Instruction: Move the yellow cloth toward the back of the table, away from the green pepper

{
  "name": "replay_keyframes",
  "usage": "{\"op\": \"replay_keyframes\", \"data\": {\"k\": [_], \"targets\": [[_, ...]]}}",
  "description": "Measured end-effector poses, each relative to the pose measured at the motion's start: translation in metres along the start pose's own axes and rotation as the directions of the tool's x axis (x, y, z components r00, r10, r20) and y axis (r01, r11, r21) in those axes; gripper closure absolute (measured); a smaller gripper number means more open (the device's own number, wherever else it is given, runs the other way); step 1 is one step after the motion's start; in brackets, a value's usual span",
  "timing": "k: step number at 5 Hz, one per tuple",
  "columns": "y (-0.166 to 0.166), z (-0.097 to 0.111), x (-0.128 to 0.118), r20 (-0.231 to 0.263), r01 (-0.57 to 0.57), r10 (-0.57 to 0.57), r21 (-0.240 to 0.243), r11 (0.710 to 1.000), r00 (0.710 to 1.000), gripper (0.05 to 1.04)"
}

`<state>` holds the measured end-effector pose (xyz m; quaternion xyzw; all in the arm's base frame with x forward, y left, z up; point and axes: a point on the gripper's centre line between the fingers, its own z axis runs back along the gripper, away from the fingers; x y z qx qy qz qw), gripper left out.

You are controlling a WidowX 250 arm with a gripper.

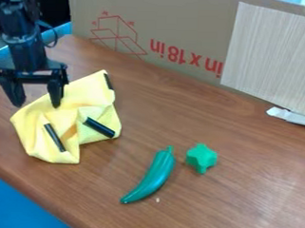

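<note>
The gripper (37,100) hangs at the left with its two fingers spread wide and nothing between them. Its right finger is over the upper left part of a crumpled yellow cloth (63,114); whether it touches the cloth I cannot tell. Black strips show on the cloth: one at its lower left, one at its right and one at its top corner. Right of the cloth, nearer the front, lies a green pepper-shaped toy (155,175), its stem pointing up and slightly right. Beside the pepper is a small green star-like piece (202,157).
A cardboard box wall (165,21) with red print runs along the back of the brown table (241,186). A pale striped panel (272,54) stands at the back right, with a white strip (291,116) at its foot. Blue shows past the table's lower left edge.
</note>
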<state>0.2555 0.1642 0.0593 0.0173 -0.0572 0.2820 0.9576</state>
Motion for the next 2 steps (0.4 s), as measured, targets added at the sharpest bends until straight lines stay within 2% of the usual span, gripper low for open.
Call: {"op": "replay_keyframes", "data": {"k": [1,2], "targets": [[0.004,0.017,0.011,0.056,-0.031,0.028,0.055,0.998,0.998,0.083],[0.011,0.048,0.023,0.022,-0.065,0.064,0.046,0.997,0.998,0.083]]}}
